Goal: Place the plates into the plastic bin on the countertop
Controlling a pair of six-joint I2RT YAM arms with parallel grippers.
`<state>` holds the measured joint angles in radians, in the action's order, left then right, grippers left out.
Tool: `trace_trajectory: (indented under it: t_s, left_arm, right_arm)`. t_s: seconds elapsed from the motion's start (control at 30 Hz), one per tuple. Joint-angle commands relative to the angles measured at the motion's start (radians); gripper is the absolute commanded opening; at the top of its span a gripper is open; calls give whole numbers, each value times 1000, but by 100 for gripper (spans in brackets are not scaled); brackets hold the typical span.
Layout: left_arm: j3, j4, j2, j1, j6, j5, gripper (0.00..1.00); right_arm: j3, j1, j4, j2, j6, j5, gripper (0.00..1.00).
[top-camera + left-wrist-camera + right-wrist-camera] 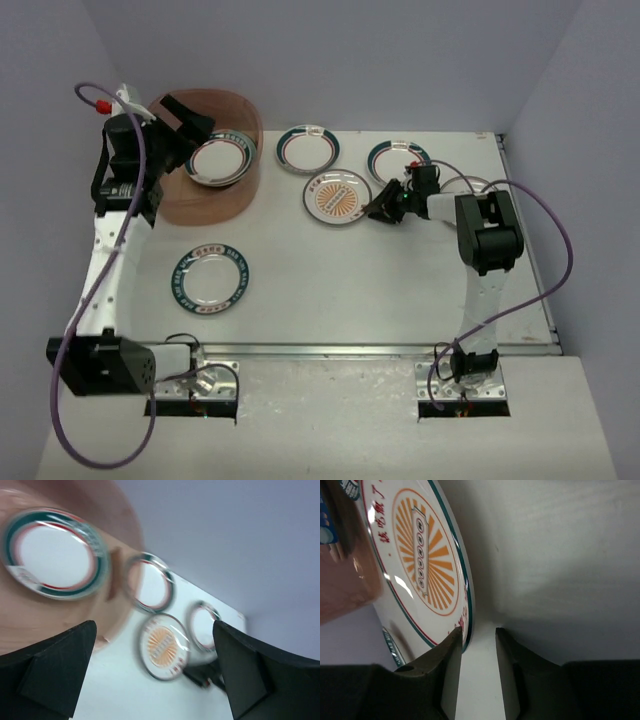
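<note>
The pinkish plastic bin stands at the back left with a green-and-red rimmed plate inside; the plate also shows in the left wrist view. My left gripper hovers over the bin, open and empty. The orange sunburst plate lies mid-table. My right gripper is at its right edge, jaws slightly apart and straddling the rim without pinching it. Two green-rimmed plates and a teal-red plate lie on the white countertop.
Another plate is partly hidden under the right arm. The metal front rail runs along the near edge. Grey walls close in the back and sides. A purple cable loops beside each arm.
</note>
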<state>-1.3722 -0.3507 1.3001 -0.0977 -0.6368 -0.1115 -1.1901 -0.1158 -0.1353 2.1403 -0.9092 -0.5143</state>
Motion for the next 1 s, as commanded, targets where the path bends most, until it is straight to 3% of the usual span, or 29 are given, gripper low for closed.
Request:
trace_trajectory:
  t_s: [0.0, 0.07, 0.23, 0.3, 0.43, 0.53, 0.67, 0.8, 0.83, 0.9, 0.93, 0.97]
  left_arm:
    - [320, 253, -243, 73, -23, -312, 100]
    - [386, 253, -288, 87, -12, -321, 100]
    - [528, 219, -320, 115, 39, -341, 100]
    - [586, 232, -317, 133, 32, -355, 100]
    - [622, 234, -298, 222, 40, -267, 100]
    - [616, 241, -199, 327, 41, -224, 100]
    - [581, 277, -57, 396, 56, -280, 100]
    - [541, 307, 79, 471, 48, -282, 100]
    - [543, 341, 104, 473, 33, -301, 98]
    - [536, 399, 133, 475, 17, -332, 83]
    - [531, 426, 144, 475, 12, -346, 73]
    - [526, 453, 147, 474, 6, -357, 54]
  right_arm:
    - [-86, -8, 38, 134, -1, 82, 35]
    - [-106, -16, 34, 139, 3, 80, 18]
    - [-98, -22, -6, 117, 6, 83, 15]
    - [-113, -26, 0, 120, 0, 44, 0]
    - [60, -37, -69, -6, -22, 36, 0]
    - [248, -44, -56, -331, 48, 54, 0]
    - [350, -47, 9, -516, 133, -88, 0]
    - [429, -54, 10, -693, 159, -349, 0]
    - [447, -58, -11, -723, 152, -398, 0]
    - [472, -63, -56, -757, 126, -474, 0]
    - [482, -65, -77, -770, 111, -508, 0]
    - [490, -66, -98, -776, 94, -525, 0]
